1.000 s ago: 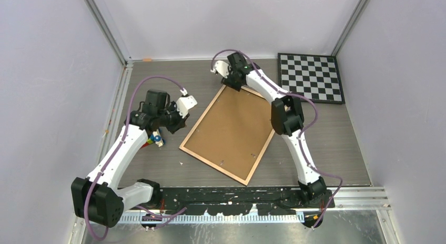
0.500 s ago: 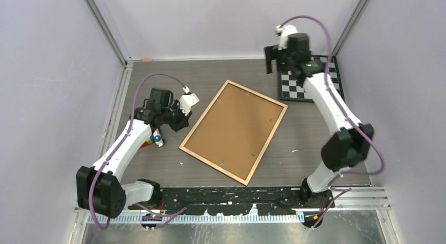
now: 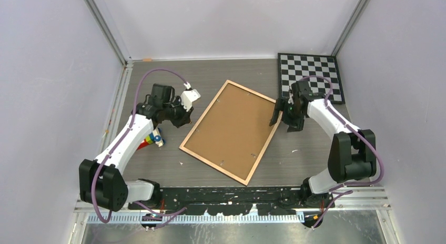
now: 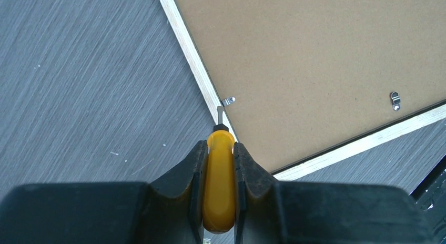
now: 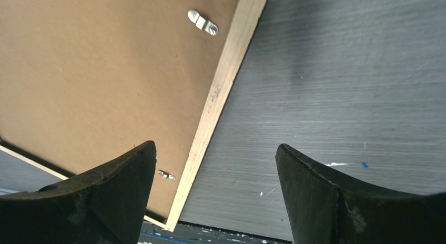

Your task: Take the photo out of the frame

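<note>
The frame (image 3: 231, 131) lies face down on the table, its brown backing board inside a light wood rim. The photo is hidden under the board. My left gripper (image 3: 184, 118) is shut on a yellow-handled screwdriver (image 4: 220, 175); its metal tip hovers above the frame's rim (image 4: 197, 65) beside a small metal clip (image 4: 227, 101). My right gripper (image 3: 280, 119) is open and empty, low over the frame's right edge (image 5: 221, 91), one finger over the board and the other over the table. Metal clips (image 5: 202, 21) show on the board.
A black-and-white checkered board (image 3: 310, 77) lies at the back right. A small colourful object (image 3: 153, 140) lies under the left arm. Purple walls close in both sides and the back.
My right arm swung from the frame's far corner, up over the checkered board, then down to the frame's right edge. My left gripper shifted slightly toward the frame's left edge.
</note>
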`<move>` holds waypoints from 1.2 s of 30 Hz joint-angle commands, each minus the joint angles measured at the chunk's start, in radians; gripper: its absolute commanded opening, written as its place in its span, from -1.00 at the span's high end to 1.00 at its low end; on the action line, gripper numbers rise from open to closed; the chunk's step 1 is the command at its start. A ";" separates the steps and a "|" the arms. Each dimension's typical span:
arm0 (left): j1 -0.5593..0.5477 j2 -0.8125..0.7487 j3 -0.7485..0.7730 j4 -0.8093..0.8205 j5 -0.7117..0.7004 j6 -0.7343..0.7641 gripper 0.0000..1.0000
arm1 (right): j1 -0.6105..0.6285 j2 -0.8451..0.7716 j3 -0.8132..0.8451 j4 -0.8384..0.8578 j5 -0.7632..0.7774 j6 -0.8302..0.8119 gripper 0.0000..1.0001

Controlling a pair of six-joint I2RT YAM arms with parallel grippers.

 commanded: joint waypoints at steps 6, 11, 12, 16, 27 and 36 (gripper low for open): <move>0.006 -0.028 0.040 0.010 0.008 -0.004 1.00 | 0.105 0.073 -0.057 0.108 0.070 0.113 -0.64; 0.006 -0.058 0.023 0.001 -0.002 0.000 1.00 | 0.134 0.121 -0.062 0.142 0.156 0.122 -0.44; 0.006 -0.063 0.017 -0.001 -0.002 0.001 1.00 | 0.135 0.136 -0.060 0.148 0.165 0.120 -0.40; 0.006 -0.080 0.004 -0.006 -0.005 -0.003 1.00 | 0.140 0.205 -0.032 0.163 0.182 0.096 -0.24; 0.006 -0.105 -0.040 -0.026 0.000 0.042 1.00 | 0.162 0.412 0.250 0.123 0.192 -0.167 0.66; -0.030 -0.066 -0.068 -0.041 0.013 0.225 1.00 | 0.168 0.561 0.466 0.061 0.181 -0.288 0.98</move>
